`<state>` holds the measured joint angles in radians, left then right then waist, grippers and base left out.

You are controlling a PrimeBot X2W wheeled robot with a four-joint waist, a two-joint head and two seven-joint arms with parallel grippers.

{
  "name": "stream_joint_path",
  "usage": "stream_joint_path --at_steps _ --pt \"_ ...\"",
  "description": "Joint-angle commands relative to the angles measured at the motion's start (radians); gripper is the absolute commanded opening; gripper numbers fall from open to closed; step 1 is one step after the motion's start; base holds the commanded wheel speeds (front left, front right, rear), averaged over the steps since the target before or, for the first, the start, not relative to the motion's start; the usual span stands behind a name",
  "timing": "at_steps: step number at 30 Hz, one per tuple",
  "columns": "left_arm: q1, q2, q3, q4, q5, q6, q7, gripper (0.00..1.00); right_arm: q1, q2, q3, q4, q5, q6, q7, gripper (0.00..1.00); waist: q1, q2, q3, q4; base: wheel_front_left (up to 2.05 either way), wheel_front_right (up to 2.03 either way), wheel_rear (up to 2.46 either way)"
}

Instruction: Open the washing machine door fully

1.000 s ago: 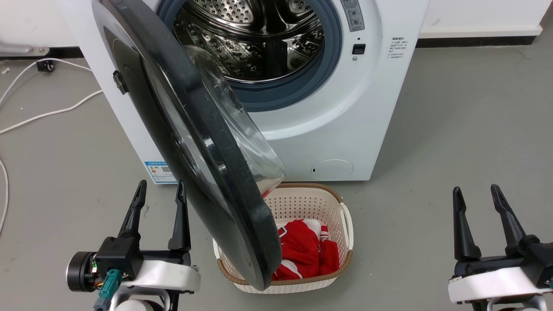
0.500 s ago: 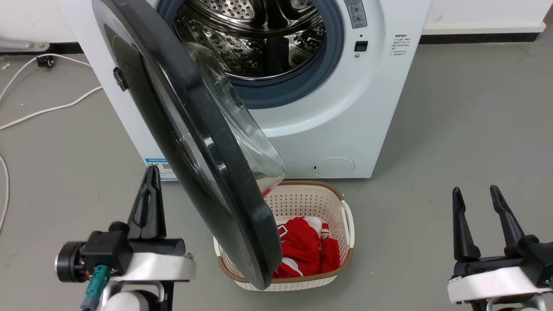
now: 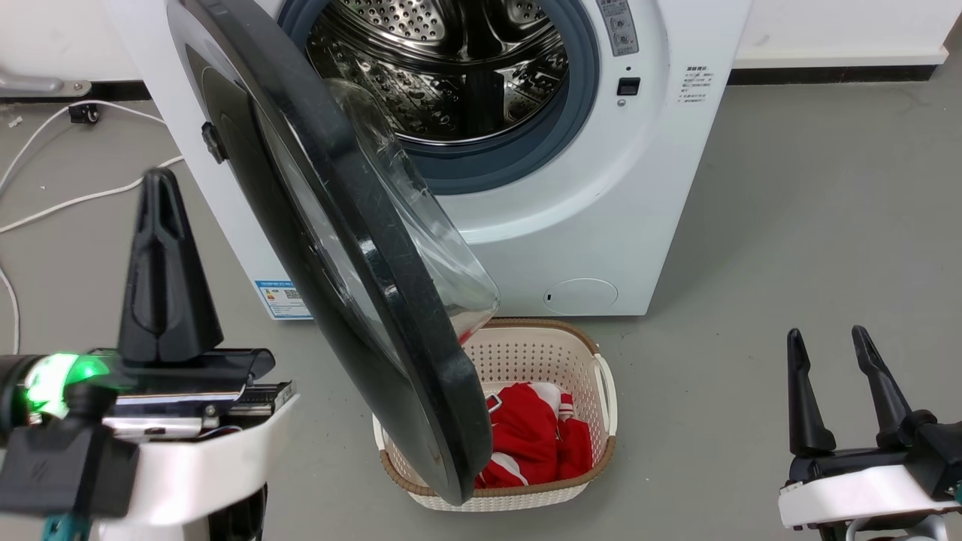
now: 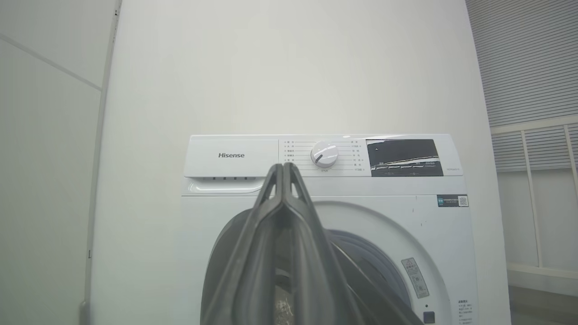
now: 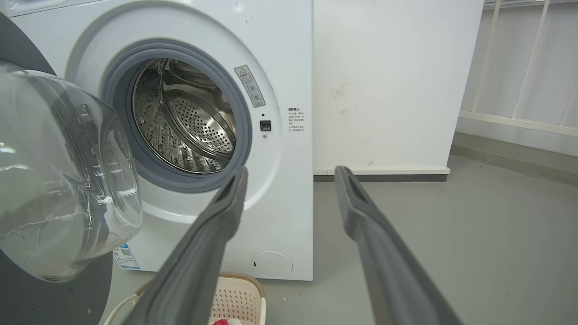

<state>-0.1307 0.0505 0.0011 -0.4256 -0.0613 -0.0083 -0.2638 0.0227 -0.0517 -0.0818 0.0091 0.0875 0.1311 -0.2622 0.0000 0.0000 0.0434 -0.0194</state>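
Observation:
The white washing machine (image 3: 601,225) stands ahead with its steel drum (image 3: 451,60) exposed. The washing machine door (image 3: 361,248) hangs partly open from its left hinge, black rim edge-on towards me, and its glass bowl (image 5: 58,180) bulges towards the drum. My left gripper (image 3: 159,176) is raised left of the door, apart from it, fingers shut together on nothing. In the left wrist view the left gripper (image 4: 283,166) points at the machine's control panel (image 4: 325,155). At the lower right my right gripper (image 3: 825,334) is open and empty; the right wrist view shows the right gripper (image 5: 292,171) facing the machine.
A cream perforated basket (image 3: 526,353) holding red clothing sits on the floor under the door's lower edge. White cables (image 3: 75,199) trail over the grey floor at the left. A white wall (image 5: 384,90) stands right of the machine.
My left gripper's fingers have closed from open to shut, and the left arm has risen and come nearer the camera. The door and the right gripper are unmoved.

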Motion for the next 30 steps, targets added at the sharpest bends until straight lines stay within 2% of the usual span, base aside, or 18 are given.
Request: stream_joint_path --at_steps 1,7,12,17,22,26,30 --pt "-0.009 -0.001 -0.006 -0.015 0.009 0.002 -0.001 0.00 -0.013 0.003 0.000 0.003 0.004 -0.001 -0.002 1.00 0.0000 0.0000 -0.001 0.000 0.00 0.00 0.00" --pt "-0.045 -0.001 -0.065 -0.179 0.031 -0.009 -0.001 0.00 -0.010 0.003 0.001 0.007 0.006 -0.001 -0.002 1.00 0.0000 0.0000 -0.007 -0.004 0.00 0.00 0.00" --pt "-0.051 -0.001 -0.176 -0.225 0.020 -0.049 -0.001 0.00 -0.007 0.003 0.000 0.012 0.008 -0.001 -0.001 1.00 0.0000 0.0000 -0.013 -0.004 0.00 0.00 0.00" --pt "0.011 0.000 -0.348 -0.141 -0.004 -0.089 -0.001 0.00 0.001 0.003 0.002 0.016 0.012 -0.001 0.002 1.00 0.0000 0.0000 -0.022 -0.003 0.00 0.00 0.00" --pt "0.110 0.020 -0.491 0.009 -0.039 -0.106 0.011 0.00 0.012 0.003 0.003 0.020 0.016 -0.001 0.006 1.00 0.0000 0.0000 -0.028 0.000 0.00 0.00 0.00" --pt "0.172 0.034 -0.548 0.107 -0.072 -0.112 0.064 0.00 0.016 0.003 0.003 0.019 0.017 -0.001 0.009 1.00 0.0000 0.0000 -0.024 0.009 0.00 0.00 0.00" --pt "0.207 0.048 -0.555 0.196 -0.083 -0.098 0.108 0.00 0.011 0.003 0.007 0.020 0.020 -0.001 0.012 1.00 0.0000 0.0000 -0.018 0.018 0.00 0.00 0.00"
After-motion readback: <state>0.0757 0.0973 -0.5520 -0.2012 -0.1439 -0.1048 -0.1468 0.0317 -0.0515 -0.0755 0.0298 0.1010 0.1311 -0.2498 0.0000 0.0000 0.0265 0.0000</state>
